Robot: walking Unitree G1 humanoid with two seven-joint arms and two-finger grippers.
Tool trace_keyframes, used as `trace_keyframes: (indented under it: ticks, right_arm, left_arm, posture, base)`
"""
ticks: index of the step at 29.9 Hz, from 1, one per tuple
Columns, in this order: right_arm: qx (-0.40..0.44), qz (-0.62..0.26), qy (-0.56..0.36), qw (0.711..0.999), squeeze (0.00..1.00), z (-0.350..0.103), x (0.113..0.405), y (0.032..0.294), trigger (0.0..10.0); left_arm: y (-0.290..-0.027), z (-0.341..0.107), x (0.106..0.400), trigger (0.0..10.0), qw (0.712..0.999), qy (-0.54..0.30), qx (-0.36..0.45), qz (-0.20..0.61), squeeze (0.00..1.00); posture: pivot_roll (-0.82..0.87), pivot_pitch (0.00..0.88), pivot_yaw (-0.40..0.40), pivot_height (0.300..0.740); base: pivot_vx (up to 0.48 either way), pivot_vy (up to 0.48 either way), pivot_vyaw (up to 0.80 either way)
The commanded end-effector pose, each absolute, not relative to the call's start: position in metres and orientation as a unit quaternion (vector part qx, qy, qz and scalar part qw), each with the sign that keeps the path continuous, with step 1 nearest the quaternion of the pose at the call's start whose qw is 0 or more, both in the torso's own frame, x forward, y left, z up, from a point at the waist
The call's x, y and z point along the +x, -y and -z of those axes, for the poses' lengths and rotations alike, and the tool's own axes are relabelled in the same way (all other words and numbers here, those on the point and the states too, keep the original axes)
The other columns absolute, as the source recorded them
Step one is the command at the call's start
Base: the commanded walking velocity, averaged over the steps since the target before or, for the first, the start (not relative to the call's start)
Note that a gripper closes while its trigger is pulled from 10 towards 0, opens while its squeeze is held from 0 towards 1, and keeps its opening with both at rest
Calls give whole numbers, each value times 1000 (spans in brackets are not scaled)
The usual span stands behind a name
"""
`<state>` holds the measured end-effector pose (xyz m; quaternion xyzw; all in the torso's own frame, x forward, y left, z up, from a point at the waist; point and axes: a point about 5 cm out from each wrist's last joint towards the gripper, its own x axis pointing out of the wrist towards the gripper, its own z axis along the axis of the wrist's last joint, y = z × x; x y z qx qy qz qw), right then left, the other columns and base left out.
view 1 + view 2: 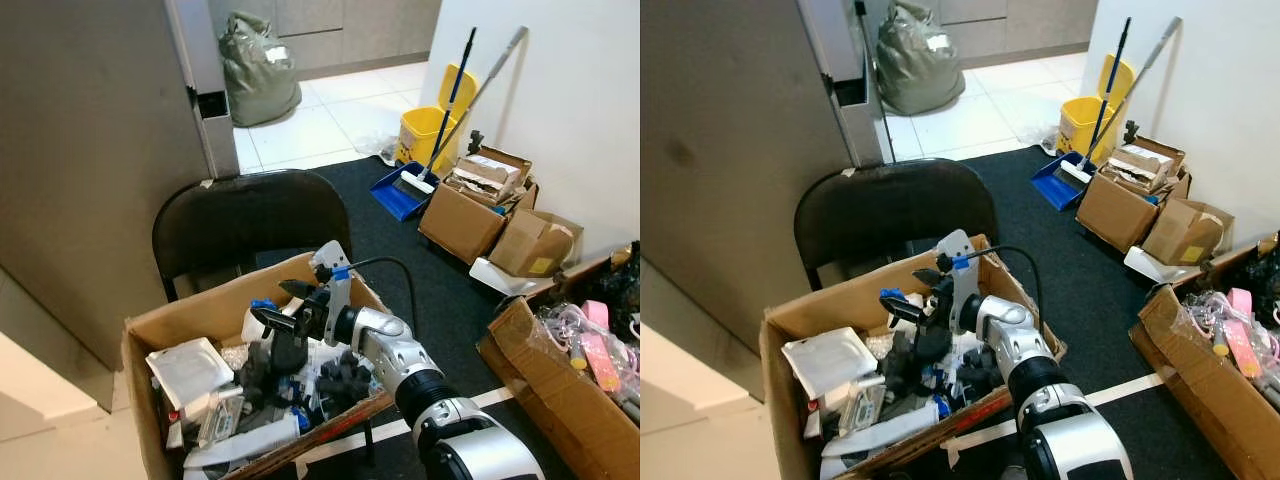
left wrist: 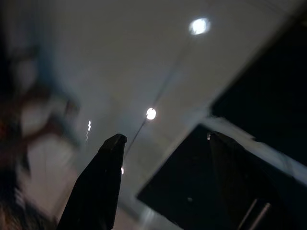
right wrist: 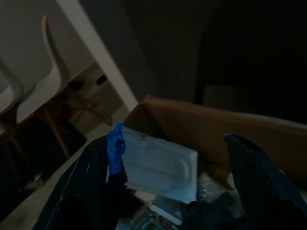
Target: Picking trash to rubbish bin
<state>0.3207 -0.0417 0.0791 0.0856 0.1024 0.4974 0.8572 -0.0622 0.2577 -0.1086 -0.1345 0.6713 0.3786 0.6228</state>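
The right end effector (image 1: pixel 283 305) hangs with fingers wide and empty over the cardboard box (image 1: pixel 147 342) on the black chair (image 1: pixel 250 215), where trash (image 1: pixel 183 367) already lies, so more picking probably remains.

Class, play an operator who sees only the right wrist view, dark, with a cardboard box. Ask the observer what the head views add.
Operator: Where does the box sit?
Observer: The cardboard box rests on a black chair.
Operator: Where is my right gripper?
Observer: The right gripper is over the box's clutter, jaws open.
Operator: Any bin nearby?
Observer: A yellow bin stands by the far wall, beside a blue dustpan.
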Motion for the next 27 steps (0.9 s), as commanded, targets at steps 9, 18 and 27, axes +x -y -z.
trace_keyframes:
  ticks: [9,18,27]
  right_arm:
    - [83,-515,-115,845,0,-77,318,33,10000]
    - [93,-513,-113,846,0,-79,320,33,10000]
    - [260,-547,-48,794,0,-107,322,36,10000]
  left_arm:
    - [-403,31,-35,10000,679,-401,-23,-614,0]
    - [-469,-102,116,10000,895,54,-93,-434,0]
    - [-334,-144,201,10000,962,179,-178,105,0]
  posture:
    - [73,96,-17,740]
    - [73,82,-17,740]
    - [53,74,1,740]
  base:
    - [0,0,0]
    - [0,0,0]
    - [0,0,0]
